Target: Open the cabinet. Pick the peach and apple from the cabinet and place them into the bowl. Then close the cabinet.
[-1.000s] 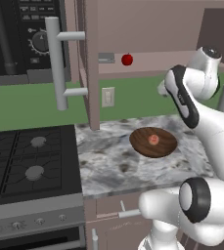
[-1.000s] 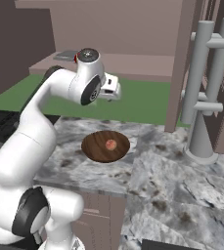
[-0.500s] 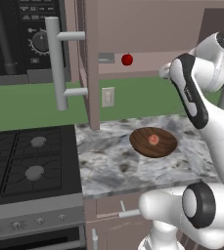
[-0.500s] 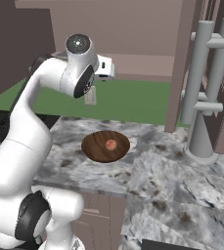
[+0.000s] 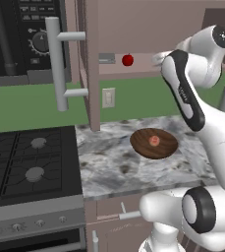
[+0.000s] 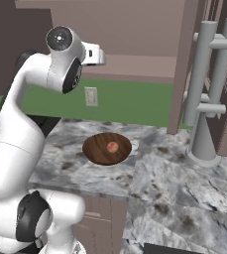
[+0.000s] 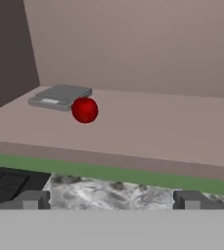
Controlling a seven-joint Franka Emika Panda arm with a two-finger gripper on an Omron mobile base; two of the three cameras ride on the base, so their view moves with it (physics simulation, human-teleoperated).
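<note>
Facing the open cabinet (image 5: 92,64), the released tool (image 7: 111,199) hangs level with its shelf, where the apple (image 7: 84,109) sits ahead and leftward, beside a flat grey scale (image 7: 60,97).

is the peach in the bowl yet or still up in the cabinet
In the bowl: the peach lies at its middle on the counter. The apple sits on the open cabinet's shelf.
</note>
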